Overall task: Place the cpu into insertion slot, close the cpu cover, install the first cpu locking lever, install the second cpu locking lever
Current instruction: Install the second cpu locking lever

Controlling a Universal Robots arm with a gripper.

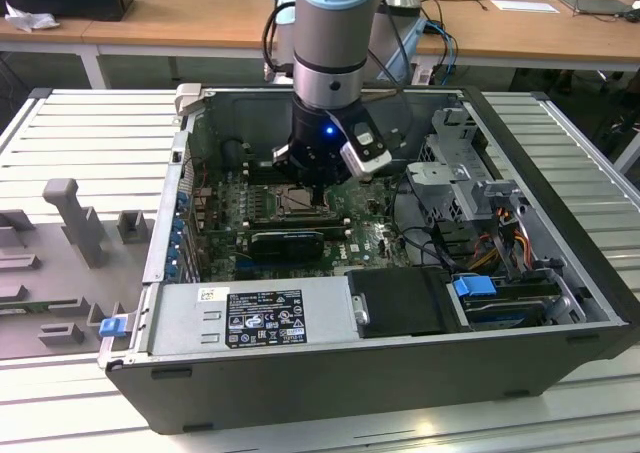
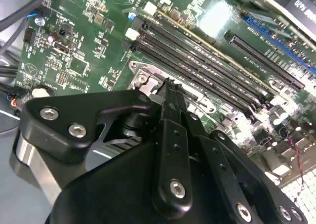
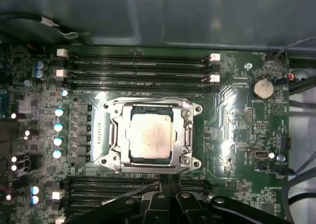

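The arm reaches down into the open computer case (image 1: 400, 373), which sits on the slatted worktop (image 1: 80, 133). Inside it lies the green board (image 3: 237, 115) with black memory slots (image 3: 138, 66) and, in the exterior view, a black drive box (image 1: 400, 303). The cpu (image 3: 150, 135) sits flat in the slot (image 3: 112, 135) — the cover (image 3: 185, 135) lies closed around it. The gripper (image 3: 170, 182) hangs at the socket's edge, jaws pressed together, holding nothing.
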